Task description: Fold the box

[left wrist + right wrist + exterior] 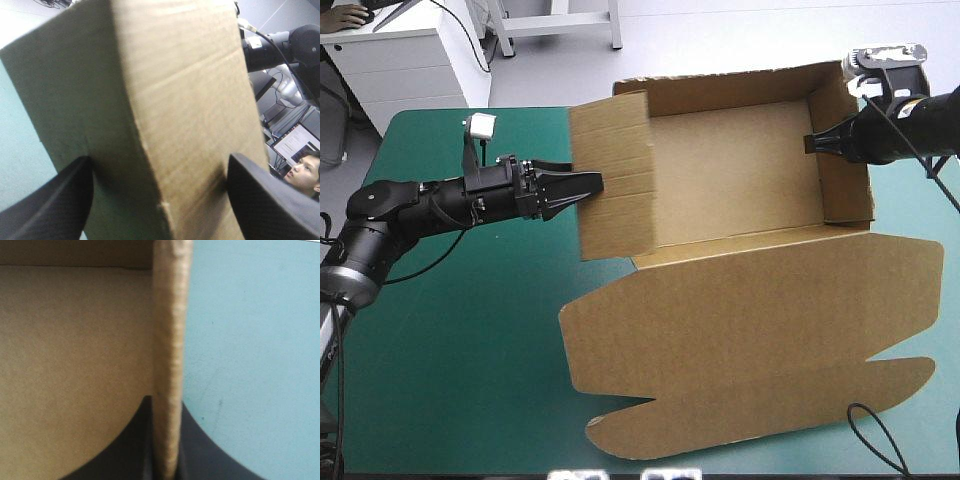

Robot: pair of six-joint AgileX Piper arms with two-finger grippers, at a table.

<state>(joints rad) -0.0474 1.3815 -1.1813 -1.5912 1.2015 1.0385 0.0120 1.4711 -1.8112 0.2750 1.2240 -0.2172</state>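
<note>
Left tool spread wide astride the loose left wall of the box, a tray far-right on the desk with its lid flat nearward: pushing unclamped may splay that wall or skew the tray against the right tool, pinched on the right wall.
</note>
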